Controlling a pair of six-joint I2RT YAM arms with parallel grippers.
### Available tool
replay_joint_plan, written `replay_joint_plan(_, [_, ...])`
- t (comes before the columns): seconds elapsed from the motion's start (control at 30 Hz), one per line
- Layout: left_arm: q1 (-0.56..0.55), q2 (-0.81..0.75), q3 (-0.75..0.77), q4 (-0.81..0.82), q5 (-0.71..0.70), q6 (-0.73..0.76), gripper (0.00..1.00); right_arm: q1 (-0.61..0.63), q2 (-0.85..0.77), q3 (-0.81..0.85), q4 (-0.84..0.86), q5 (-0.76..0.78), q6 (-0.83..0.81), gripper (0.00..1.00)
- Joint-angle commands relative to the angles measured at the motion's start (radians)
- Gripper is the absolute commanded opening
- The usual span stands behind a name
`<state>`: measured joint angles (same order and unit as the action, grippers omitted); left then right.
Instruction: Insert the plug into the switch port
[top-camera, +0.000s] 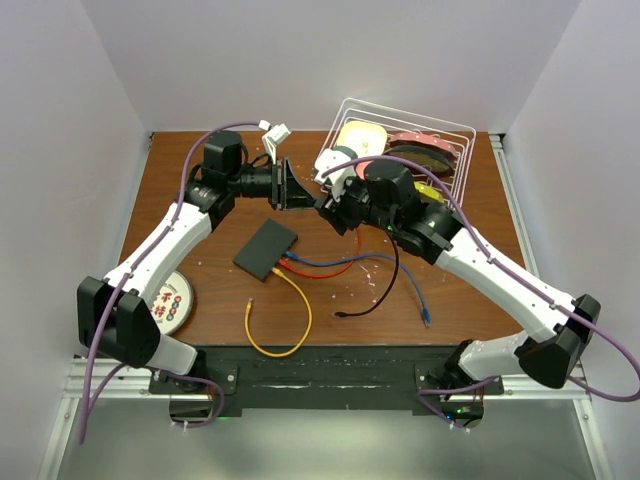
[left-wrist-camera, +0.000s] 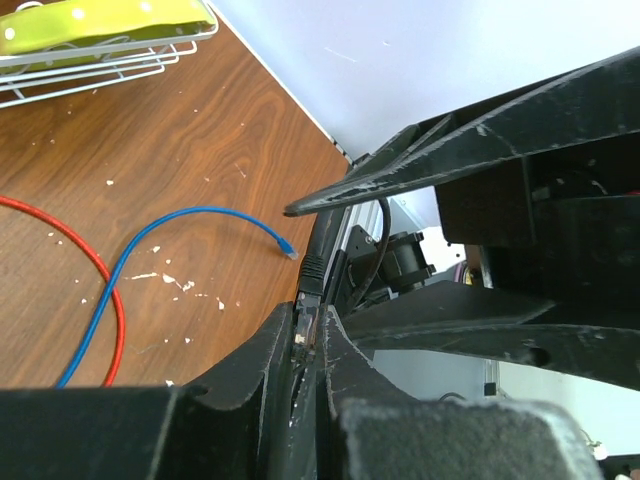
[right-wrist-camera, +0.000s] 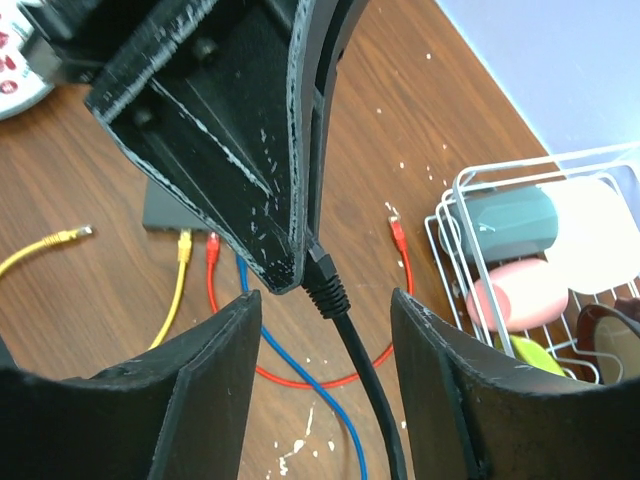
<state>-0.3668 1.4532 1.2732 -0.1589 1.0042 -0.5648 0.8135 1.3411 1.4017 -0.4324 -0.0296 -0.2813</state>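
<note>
- Your left gripper (left-wrist-camera: 305, 318) is clamped tight on the plug (left-wrist-camera: 303, 335), held above the table (top-camera: 470, 290).
- Your right gripper (right-wrist-camera: 325, 300) stands apart, one finger on each side of the black cable (right-wrist-camera: 365, 400) just below the plug, with a gap on both sides.
- The switch (top-camera: 266, 249) lies flat, below and left of both grippers. A yellow cable (right-wrist-camera: 170, 300) and a red cable (right-wrist-camera: 212, 275) sit in its socket edge.
- The wire basket (top-camera: 455, 135) stands just behind your right arm.

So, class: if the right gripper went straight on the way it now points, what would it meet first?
Probably the left gripper, shut on the black cable at its plug end, directly ahead, though depth is unclear.
</note>
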Motion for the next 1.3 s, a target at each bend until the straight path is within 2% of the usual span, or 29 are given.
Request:
replay_joint_plan(0.0, [0.008,-0.01,0.045,-0.011,0.039,0.008,0.0,0.007,-0.003,0.049,-0.009,0.049,-0.025,0.56])
replay_joint_plan(0.27, [0.003,-0.011,0.046,-0.024,0.043,0.017,0.0,0.01,0.001,0.042,0.003,0.086,-0.022,0.51])
replay_joint_plan(0.43, [0.0,-0.013,0.051,-0.022,0.045,0.016,0.0,0.012,0.024,0.056,-0.003,0.097,-0.021,0.39])
replay_joint_plan(0.63, [-0.007,-0.013,0.052,-0.024,0.051,0.017,0.0,0.015,0.035,0.056,0.014,0.089,-0.015,0.36])
replay_joint_plan(0.73, [-0.009,-0.011,0.052,-0.031,0.053,0.022,0.0,0.016,0.038,0.052,0.029,0.092,-0.009,0.3])
replay_joint_plan(0.87, [-0.011,-0.011,0.052,-0.04,0.051,0.028,0.0,0.018,0.03,0.045,0.056,0.13,0.011,0.0])
replay_joint_plan(1.13, [-0.011,-0.007,0.054,-0.08,0.033,0.08,0.0,0.018,-0.026,-0.027,0.142,0.198,0.036,0.0])
replay_joint_plan(1.23, [-0.011,0.002,0.055,-0.094,0.018,0.097,0.14,0.018,-0.033,-0.033,0.147,0.197,0.036,0.0])
replay_joint_plan(1.27, [-0.009,0.003,0.057,-0.103,0.008,0.103,0.3,0.019,-0.033,-0.033,0.143,0.195,0.036,0.0])
